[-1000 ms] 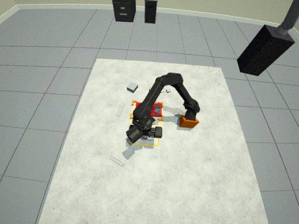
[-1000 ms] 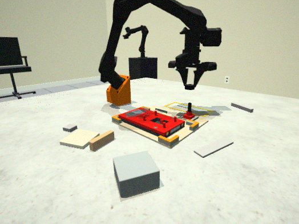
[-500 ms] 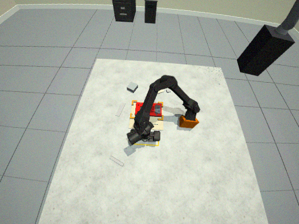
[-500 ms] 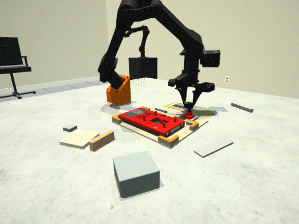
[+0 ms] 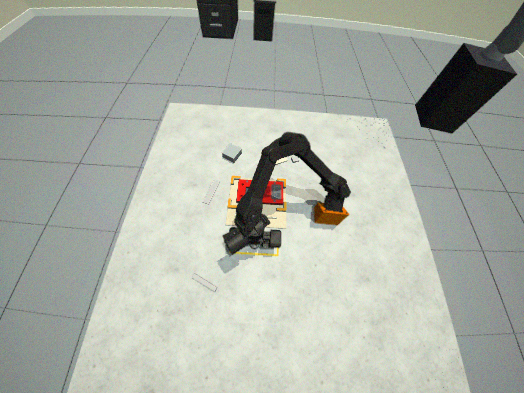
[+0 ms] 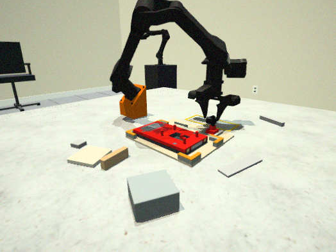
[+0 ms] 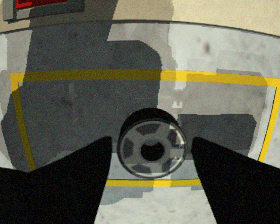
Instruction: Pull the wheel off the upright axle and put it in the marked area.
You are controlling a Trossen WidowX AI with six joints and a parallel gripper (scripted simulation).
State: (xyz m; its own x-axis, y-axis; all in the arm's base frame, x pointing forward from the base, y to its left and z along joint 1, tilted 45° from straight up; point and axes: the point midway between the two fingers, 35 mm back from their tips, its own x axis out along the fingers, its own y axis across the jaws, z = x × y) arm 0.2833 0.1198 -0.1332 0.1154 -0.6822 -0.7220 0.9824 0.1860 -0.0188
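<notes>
The black wheel [image 7: 152, 167] with a grey spoked face stands between the fingertips, inside the yellow outline of the marked area [image 7: 225, 78] [image 5: 256, 254] as seen in the wrist view. My gripper [image 7: 153, 143] [image 6: 211, 119] is open, low over the marked area, with a narrow gap to the wheel on each side. The frames do not clearly show whether the wheel's underside rests on the table. The axle's red base [image 6: 212, 129] stands on the cream board, in front of the wheel in the exterior view. The arm hides wheel and fingertips in the top view.
A red cassette-like block [image 6: 170, 137] [image 5: 242, 191] lies on the cream board [image 6: 228, 137] between orange corner brackets. A grey box [image 6: 154, 191] [image 5: 232, 152], a wooden block [image 6: 114, 158], a cream tile [image 6: 89, 156] and flat grey strips lie around it.
</notes>
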